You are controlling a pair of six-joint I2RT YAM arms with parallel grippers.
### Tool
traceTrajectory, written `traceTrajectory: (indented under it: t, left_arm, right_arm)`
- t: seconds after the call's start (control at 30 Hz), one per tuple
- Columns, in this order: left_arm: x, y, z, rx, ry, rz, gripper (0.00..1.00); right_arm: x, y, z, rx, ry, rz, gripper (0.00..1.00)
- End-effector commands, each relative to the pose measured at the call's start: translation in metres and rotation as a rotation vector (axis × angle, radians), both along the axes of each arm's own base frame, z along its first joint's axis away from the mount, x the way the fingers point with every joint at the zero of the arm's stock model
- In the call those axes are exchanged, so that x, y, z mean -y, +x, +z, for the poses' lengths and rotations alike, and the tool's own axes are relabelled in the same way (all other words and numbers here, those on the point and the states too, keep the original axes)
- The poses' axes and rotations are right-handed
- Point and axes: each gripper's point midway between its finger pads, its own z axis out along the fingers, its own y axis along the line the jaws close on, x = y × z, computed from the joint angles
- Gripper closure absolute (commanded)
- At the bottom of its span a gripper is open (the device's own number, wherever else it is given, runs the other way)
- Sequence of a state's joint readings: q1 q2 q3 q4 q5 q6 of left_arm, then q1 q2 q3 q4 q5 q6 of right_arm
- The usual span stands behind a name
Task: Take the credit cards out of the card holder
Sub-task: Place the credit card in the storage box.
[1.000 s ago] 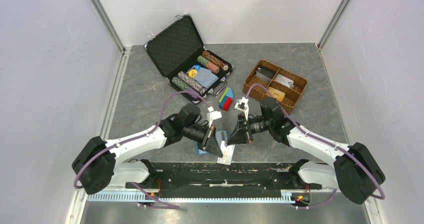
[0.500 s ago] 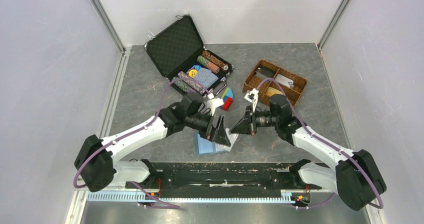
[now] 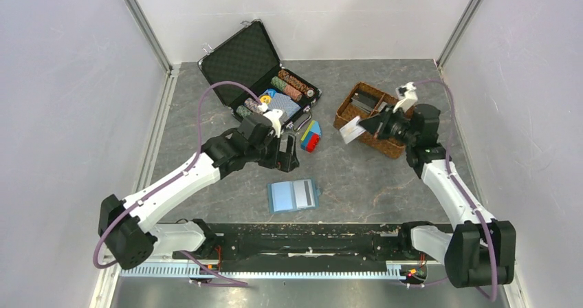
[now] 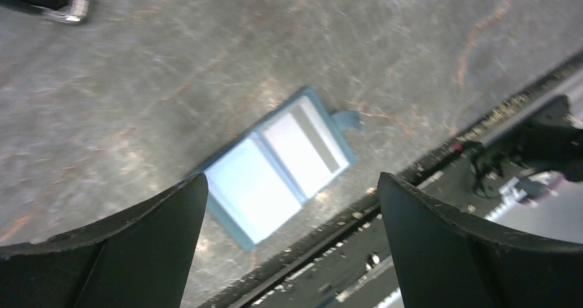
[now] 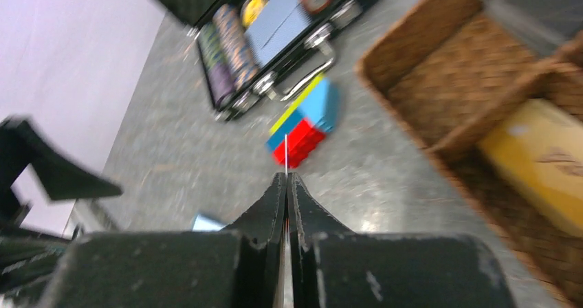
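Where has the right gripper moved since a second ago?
Yes: the right gripper went from the card holder to the wicker tray, shut on a credit card.

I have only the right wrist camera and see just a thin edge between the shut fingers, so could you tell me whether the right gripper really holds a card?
Observer: Yes. From above, the right gripper is shut on a pale card, held over the wicker tray's left corner.
Operator: Thank you. Is the card holder empty?
Observer: No. It lies open on the table with a striped card in one half.
Operator: And where is the left gripper?
Observer: Open, holding nothing, beside the coloured blocks, apart from the card holder.
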State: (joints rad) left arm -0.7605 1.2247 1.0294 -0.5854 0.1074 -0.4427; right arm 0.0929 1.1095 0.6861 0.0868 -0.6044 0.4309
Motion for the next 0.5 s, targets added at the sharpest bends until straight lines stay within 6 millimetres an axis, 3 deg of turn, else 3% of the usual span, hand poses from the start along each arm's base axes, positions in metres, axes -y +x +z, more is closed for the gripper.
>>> traceTrajectory:
  t: [0.0, 0.17, 0.27, 0.47]
  left_arm:
    - [-0.039, 0.023, 0.011, 0.18, 0.115, 0.112, 0.0]
    - [-0.045, 0.022, 0.0, 0.178, 0.171, 0.088, 0.0]
    - [-0.047, 0.022, -0.004, 0.17, 0.214, 0.059, 0.0]
    - [-0.044, 0.017, -0.006, 0.171, 0.22, -0.009, 0.0]
  right_arm:
    - [0.064, 0.043, 0.024, 0.028, 0.001, -0.308, 1.0]
    - [0.135, 0.065, 0.023, 0.027, 0.05, -0.599, 1.0]
    - [0.155, 0.074, 0.018, 0.044, 0.136, -0.692, 1.0]
    - [0.173, 0.099, 0.001, 0.041, 0.213, -0.781, 1.0]
